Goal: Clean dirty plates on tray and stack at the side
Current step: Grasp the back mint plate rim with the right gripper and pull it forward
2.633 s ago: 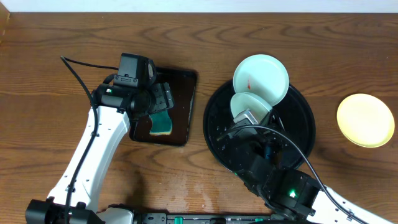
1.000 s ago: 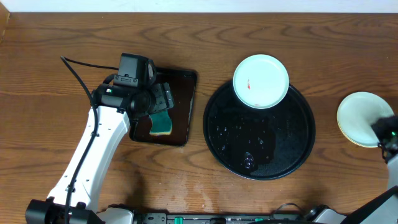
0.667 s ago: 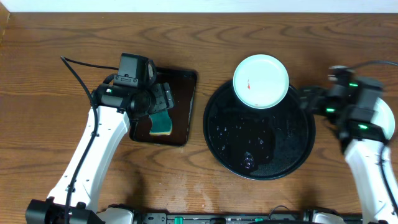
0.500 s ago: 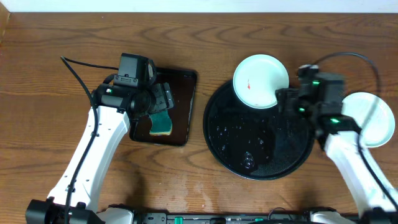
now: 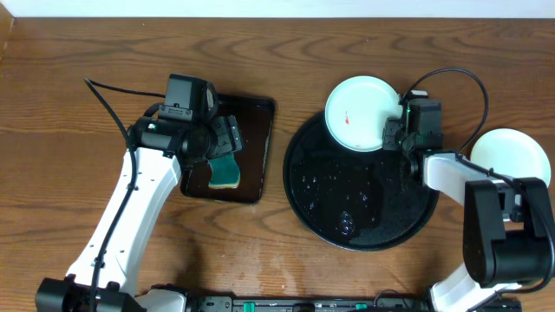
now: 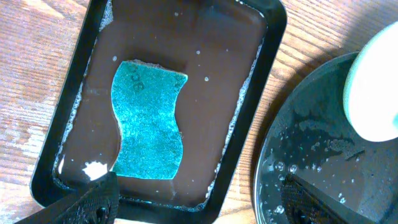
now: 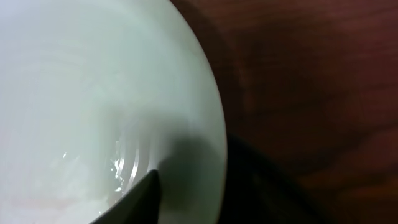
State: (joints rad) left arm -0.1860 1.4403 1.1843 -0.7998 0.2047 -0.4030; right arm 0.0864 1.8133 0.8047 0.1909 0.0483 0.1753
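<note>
A white plate (image 5: 362, 113) with a small red smear lies on the back rim of the round black tray (image 5: 364, 204), which is wet. My right gripper (image 5: 395, 136) is at that plate's right edge. In the right wrist view the plate (image 7: 93, 93) fills the left side. One fingertip (image 7: 140, 199) lies on its inner face and the other is dark beyond the rim, so the right gripper (image 7: 205, 193) is closing on the edge. A pale plate (image 5: 512, 165) rests on the wood to the right of the tray. My left gripper (image 6: 199, 205) hangs open and holds nothing.
Under the left gripper (image 5: 227, 143) stands a smaller rectangular black tray (image 6: 278, 25) with brown water and a teal sponge (image 6: 148, 121). The round tray's wet rim (image 6: 323, 168) and the plate's edge (image 6: 376, 93) show at the right of the left wrist view.
The right arm set a plate down on the yellow one at the right. It then swung left to the smeared plate's edge and narrowed its jaws there. The left arm stayed still.
</note>
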